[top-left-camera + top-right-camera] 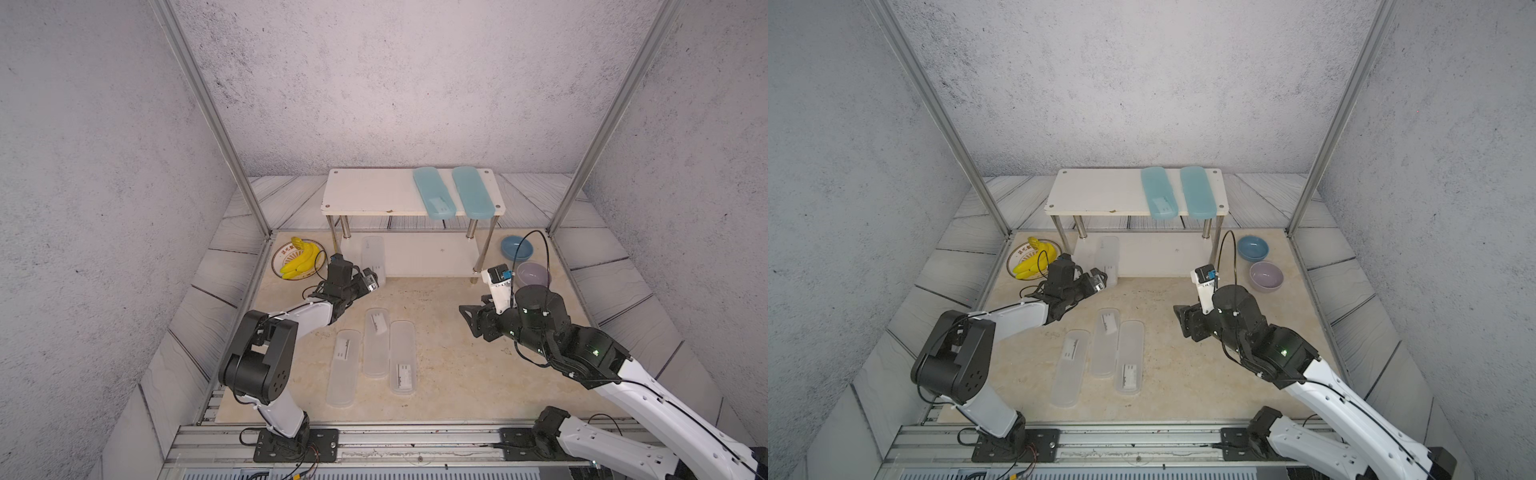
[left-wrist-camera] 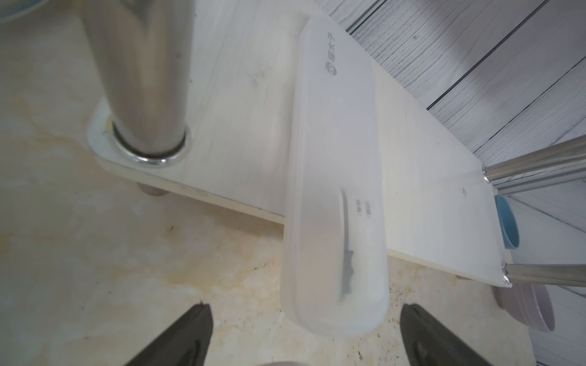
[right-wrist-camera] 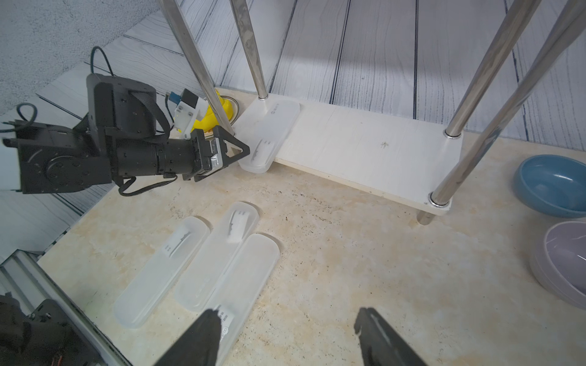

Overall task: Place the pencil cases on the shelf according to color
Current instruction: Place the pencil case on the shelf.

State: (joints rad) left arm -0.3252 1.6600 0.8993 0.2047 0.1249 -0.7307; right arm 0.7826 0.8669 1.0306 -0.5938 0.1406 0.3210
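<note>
The shelf (image 1: 365, 195) carries two teal-blue pencil cases (image 1: 432, 197) (image 1: 473, 195) side by side on the right of its top board. One frosted case (image 2: 336, 190) lies at the left of the lower board (image 2: 241, 126), its near end overhanging the front edge. My left gripper (image 2: 306, 317) is open just in front of that end, with both fingers clear of it. Three more frosted cases (image 1: 345, 368) (image 1: 376, 343) (image 1: 403, 357) lie together on the table. To their right my right gripper (image 3: 287, 313) hangs open and empty over bare table.
A plate of yellow bananas (image 1: 297, 259) sits left of the shelf, behind my left arm. A blue bowl (image 1: 516, 247) and a lilac bowl (image 1: 532, 274) stand right of the shelf. Chrome legs (image 2: 142, 95) rise from the lower board's corners.
</note>
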